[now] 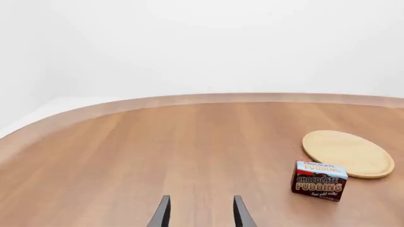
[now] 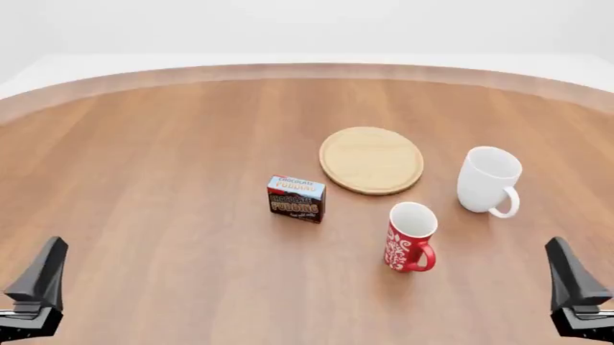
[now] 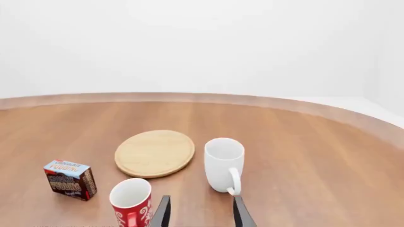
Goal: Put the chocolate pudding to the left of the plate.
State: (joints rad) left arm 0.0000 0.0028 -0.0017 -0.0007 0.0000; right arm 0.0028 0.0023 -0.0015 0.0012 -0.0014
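Brown wood-grain surface, rounded far edge, white surround.

Chocolate pudding: small box standing just left of centre in the front view, long axis running left-right and turned slightly so its right end sits a little nearer the camera. Dark brown front face points toward the arms; light blue-white top faces up. Lettering reads "CHOCOLATE PUDDING" on both top and front; a smaller line beneath is too fine to read. Position: lower left of the plate, near its rim but apart from it.

Plate: flat round light-wood disc, centre of the front view.

Red patterned mug: upright, white interior, handle lower right, below the plate.

White mug: upright, right of the plate, handle toward the camera.

Left end effector: fingers parted, nothing between them, bottom left corner of the front view. Right end effector: fingers parted, empty, bottom right corner.
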